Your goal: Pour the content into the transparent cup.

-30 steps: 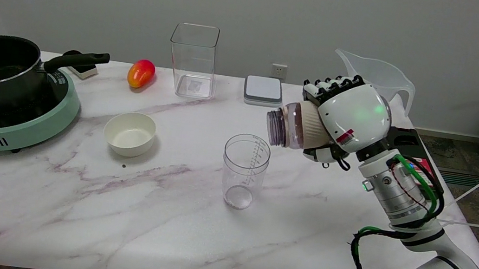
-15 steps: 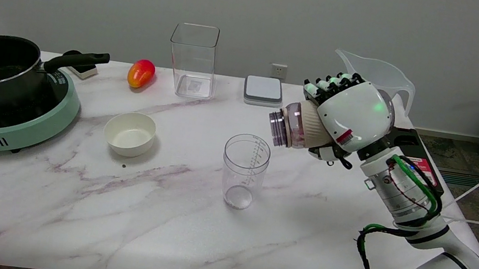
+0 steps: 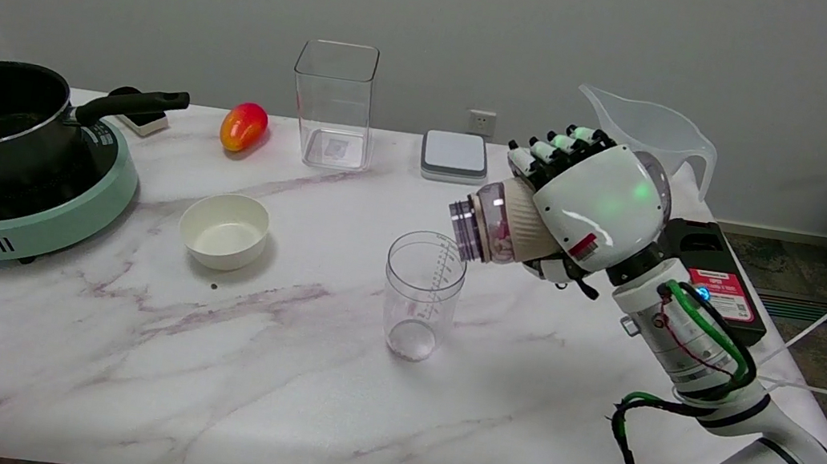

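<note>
Small clear bottle with a ribbed beige sleeve (image 3: 499, 229), held in the air over the white marble-patterned table (image 3: 196, 396). Right hand (image 3: 587, 208) wraps it, fingers (image 3: 555, 147) curled over the top and clamped on the sleeve. Bottle's long axis near horizontal, tilted down to the picture's left; threaded open mouth points at the transparent measuring cup (image 3: 421, 294).

Cup stands upright on the table, just below and to the left of the bottle mouth; mouth sits at about the cup's right rim, close but apparently not touching. Cup looks empty; pale contents show inside the bottle neck. Judgement: pour not yet begun, and more tilt with the mouth carried further over the rim is needed.

Writing: printed graduation marks run down the cup wall, too small to read. Red label on the black box (image 3: 721, 287) beyond the wrist, text illegible.
</note>
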